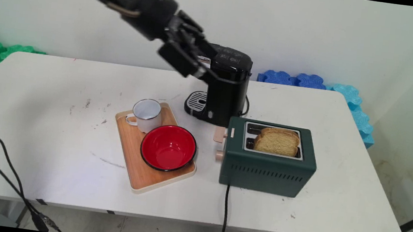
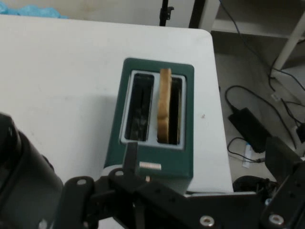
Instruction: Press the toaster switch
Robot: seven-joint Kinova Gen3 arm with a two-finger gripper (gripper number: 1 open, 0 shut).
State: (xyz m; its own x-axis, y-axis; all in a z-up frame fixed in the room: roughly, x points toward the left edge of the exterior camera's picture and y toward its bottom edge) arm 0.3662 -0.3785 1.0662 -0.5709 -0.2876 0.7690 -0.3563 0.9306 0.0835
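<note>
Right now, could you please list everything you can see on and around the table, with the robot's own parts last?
Table: one, white, fills the main view.
Tray: one, wooden with a cream rim, left of centre on the table.
Mug: one, white enamel, at the tray's far end.
Bowl: one, red with a black rim, on the tray beside the mug.
Coffee machine: one, black, behind the toaster.
Toaster: one, dark green, right of the tray.
Bread slice: at least one, brown, standing in a toaster slot.
Foam mats: several, green, pink and blue, behind the table's far corners.
Gripper: one, black, raised beside the coffee machine's top.
</note>
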